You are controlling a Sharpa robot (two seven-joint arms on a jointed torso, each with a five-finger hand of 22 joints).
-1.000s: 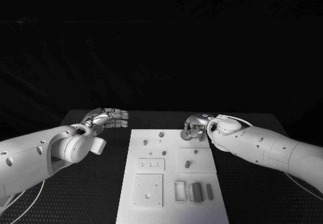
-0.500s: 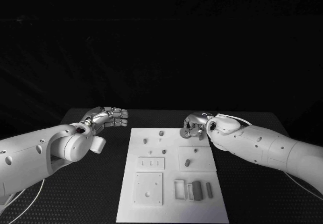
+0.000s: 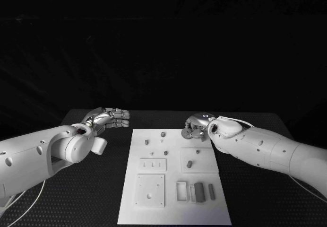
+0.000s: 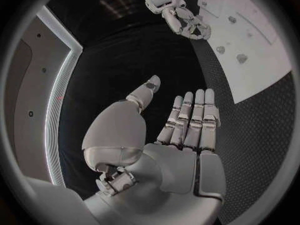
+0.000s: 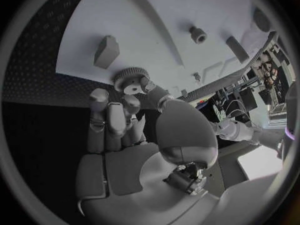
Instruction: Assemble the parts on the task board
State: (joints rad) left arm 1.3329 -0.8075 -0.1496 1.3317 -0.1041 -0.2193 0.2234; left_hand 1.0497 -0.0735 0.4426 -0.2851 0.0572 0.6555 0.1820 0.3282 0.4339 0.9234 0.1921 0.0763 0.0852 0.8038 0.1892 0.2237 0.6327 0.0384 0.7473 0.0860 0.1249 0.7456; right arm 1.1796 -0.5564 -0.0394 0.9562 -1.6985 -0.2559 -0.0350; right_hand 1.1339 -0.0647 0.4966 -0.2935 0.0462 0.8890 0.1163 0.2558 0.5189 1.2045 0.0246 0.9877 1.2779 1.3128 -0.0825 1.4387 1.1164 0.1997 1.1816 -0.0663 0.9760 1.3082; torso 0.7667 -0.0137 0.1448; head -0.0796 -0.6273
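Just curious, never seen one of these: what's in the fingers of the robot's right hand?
The right hand pinches a small toothed gear over the task board.

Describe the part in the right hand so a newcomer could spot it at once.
Find the white board mid-table, then the right hand at its far right corner. Pinched in its fingertips is a small gear; its toothed round rim sets it apart from the plain pegs nearby.
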